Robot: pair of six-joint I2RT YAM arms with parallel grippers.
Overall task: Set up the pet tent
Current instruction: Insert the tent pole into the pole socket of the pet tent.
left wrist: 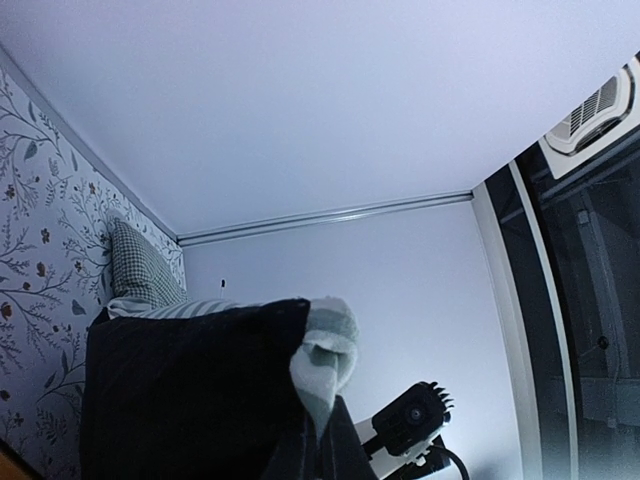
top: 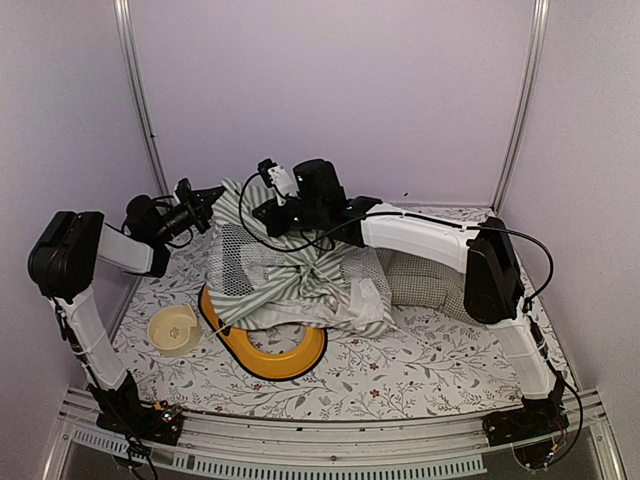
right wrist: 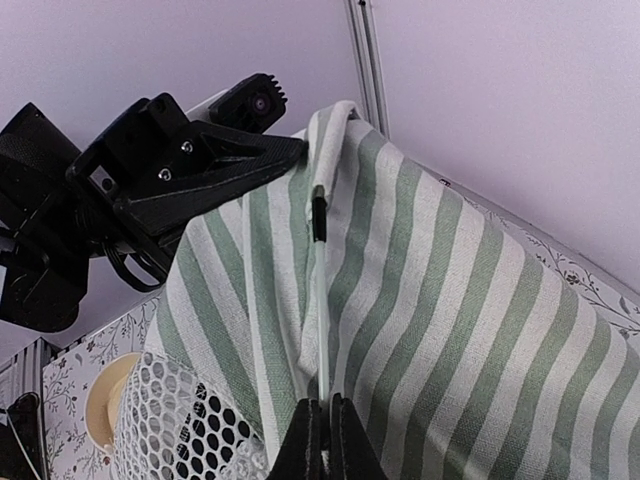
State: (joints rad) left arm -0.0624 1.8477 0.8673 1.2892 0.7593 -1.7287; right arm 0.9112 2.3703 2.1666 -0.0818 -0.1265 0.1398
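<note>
Pale purple walls are seen all around, and a table cloth with little leaves and flowers (top: 400,370) is spread out below. The soft green-and-white striped cloth pet tent (top: 300,285) is heaped in the middle, flat and not standing. One top edge of it is lifted up at the back.

That edge is pinched by both claws. The left claw (top: 212,202) (right wrist: 298,148) is shut tight on the very tip of the cloth. The right claw (top: 263,214) (right wrist: 322,440) is pressed together on a fold just beside and below it. From the right claw, the fold is seen going straight up to the left claw, so the long way of the held piece is set between the two. A thin white line along that fold may be a pole, but that cannot be told for sure. The rest of the tent is hung down and away under the right claw, so that arm is judged nearer to the heap.

A floppy white net with six-sided holes (right wrist: 185,420) is seen below the left claw. A padded green checked cushion (top: 415,280) is found past the heap, under the right arm. A hard, smooth yellow ring (top: 275,362) and a round cream bowl (top: 175,330) are placed lower, nearer the arm bases.
</note>
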